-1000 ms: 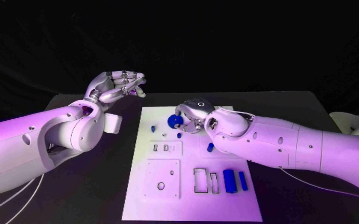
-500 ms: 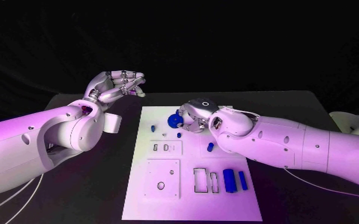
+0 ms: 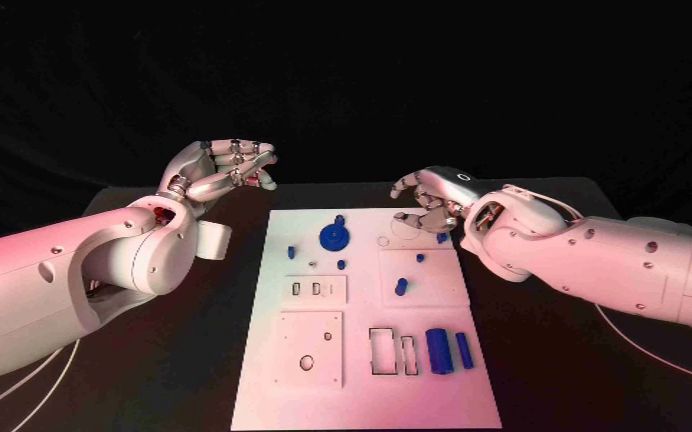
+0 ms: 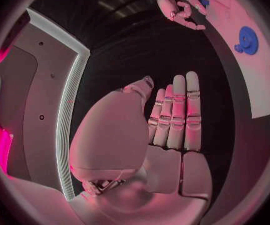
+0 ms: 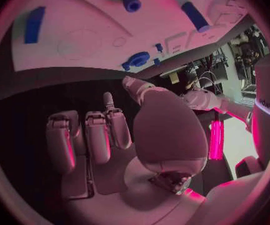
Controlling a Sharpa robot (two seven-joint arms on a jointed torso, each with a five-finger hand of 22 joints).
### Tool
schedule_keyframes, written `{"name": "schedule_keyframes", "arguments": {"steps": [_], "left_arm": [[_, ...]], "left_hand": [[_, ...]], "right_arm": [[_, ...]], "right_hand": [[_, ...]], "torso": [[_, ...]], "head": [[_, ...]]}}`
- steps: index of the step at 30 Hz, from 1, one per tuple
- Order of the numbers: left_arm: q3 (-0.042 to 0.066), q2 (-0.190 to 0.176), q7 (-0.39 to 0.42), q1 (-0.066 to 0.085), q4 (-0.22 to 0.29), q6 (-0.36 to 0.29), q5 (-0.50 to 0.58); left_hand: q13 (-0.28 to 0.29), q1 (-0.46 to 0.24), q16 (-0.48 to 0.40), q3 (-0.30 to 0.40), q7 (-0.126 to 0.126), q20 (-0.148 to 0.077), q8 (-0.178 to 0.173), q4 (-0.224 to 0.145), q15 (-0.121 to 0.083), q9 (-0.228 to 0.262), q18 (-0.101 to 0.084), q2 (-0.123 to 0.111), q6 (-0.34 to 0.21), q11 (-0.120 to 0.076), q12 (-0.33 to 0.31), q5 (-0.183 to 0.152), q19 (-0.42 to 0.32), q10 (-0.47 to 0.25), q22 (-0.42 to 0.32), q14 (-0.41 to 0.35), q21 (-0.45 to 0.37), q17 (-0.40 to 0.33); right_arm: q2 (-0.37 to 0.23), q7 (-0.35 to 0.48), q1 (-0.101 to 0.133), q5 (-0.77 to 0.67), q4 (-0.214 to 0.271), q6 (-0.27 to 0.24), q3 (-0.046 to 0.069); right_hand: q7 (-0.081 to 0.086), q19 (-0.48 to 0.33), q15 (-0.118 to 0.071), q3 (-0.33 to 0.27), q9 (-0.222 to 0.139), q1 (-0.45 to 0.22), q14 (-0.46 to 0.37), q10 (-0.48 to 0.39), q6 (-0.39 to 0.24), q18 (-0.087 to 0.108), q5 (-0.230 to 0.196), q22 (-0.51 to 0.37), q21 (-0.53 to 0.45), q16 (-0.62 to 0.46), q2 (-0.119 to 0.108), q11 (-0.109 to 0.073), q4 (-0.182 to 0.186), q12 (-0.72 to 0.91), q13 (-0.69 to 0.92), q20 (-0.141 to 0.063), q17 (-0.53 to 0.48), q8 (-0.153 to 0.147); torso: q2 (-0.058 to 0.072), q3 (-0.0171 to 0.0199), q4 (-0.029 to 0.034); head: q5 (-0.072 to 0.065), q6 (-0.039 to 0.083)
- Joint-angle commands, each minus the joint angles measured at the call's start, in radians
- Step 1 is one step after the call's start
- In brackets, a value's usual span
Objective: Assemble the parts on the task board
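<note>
Round part (image 3: 335,237) lies on task board (image 3: 289,392), seemingly between both hands (image 3: 219,170) (image 3: 428,200).

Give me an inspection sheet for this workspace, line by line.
Surface: black table, with the white task board lying in the middle.
Job's things: round blue disc sits on the board's far part; two upright-lying blue bars near its right edge; small blue pieces scattered mid-board.
Clutter: nothing seen.
Robot hands: left robot hand raised off the board's far left corner, holding nothing; right robot hand above the board's far right edge, fingers curled, nothing in it.
Cables: thin cable under the left arm.
Surroundings: dark backdrop.
</note>
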Motion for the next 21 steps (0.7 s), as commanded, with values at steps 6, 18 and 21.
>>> {"name": "schedule_keyframes", "arguments": {"steps": [6, 18, 21], "left_arm": [[0.000, 0.006, 0.007, 0.000, 0.000, 0.025, 0.002], [-0.001, 0.008, 0.008, -0.002, -0.003, 0.029, 0.002], [-0.001, 0.007, 0.008, -0.002, -0.004, 0.030, 0.002]], "left_hand": [[0.001, 0.006, 0.004, 0.006, 0.001, -0.002, -0.003, 0.000, -0.001, 0.001, 0.001, 0.000, -0.009, 0.005, -0.005, -0.005, -0.008, 0.004, 0.001, -0.007, 0.004, 0.001], [0.001, 0.006, 0.004, 0.007, 0.001, -0.002, -0.003, -0.001, -0.001, 0.002, 0.001, 0.000, -0.008, 0.005, -0.005, -0.005, -0.009, 0.004, 0.002, -0.008, 0.005, 0.002], [0.001, 0.006, 0.004, 0.007, 0.001, -0.002, -0.003, -0.001, -0.001, 0.002, 0.001, 0.000, -0.008, 0.005, -0.005, -0.005, -0.009, 0.004, 0.002, -0.008, 0.005, 0.002]], "right_arm": [[-0.120, 0.182, 0.005, 0.258, -0.008, 0.205, -0.002], [-0.180, 0.201, -0.009, 0.254, -0.037, 0.206, -0.003], [-0.179, 0.201, -0.015, 0.254, -0.042, 0.203, -0.003]], "right_hand": [[-0.023, 0.103, -0.024, -0.005, 0.005, 0.037, 0.088, -0.011, -0.004, -0.014, -0.002, 0.263, 0.005, 0.005, -0.021, -0.019, -0.047, -0.013, 0.103, -0.023, 0.189, -0.014], [-0.020, 0.103, -0.026, -0.007, 0.006, 0.043, 0.090, -0.009, -0.025, -0.014, 0.030, 0.263, 0.005, 0.008, -0.021, -0.018, -0.064, -0.011, 0.106, -0.028, 0.198, -0.032], [-0.019, 0.103, -0.026, -0.008, 0.006, 0.042, 0.090, -0.009, -0.026, -0.014, 0.032, 0.263, 0.005, 0.008, -0.021, -0.018, -0.064, -0.012, 0.105, -0.028, 0.197, -0.033]], "torso": [[-0.005, 0.0072, -0.0160], [-0.003, 0.0116, -0.0148], [-0.004, 0.0109, -0.0145]], "head": [[-0.006, 0.002], [-0.012, 0.003], [-0.013, 0.002]]}}
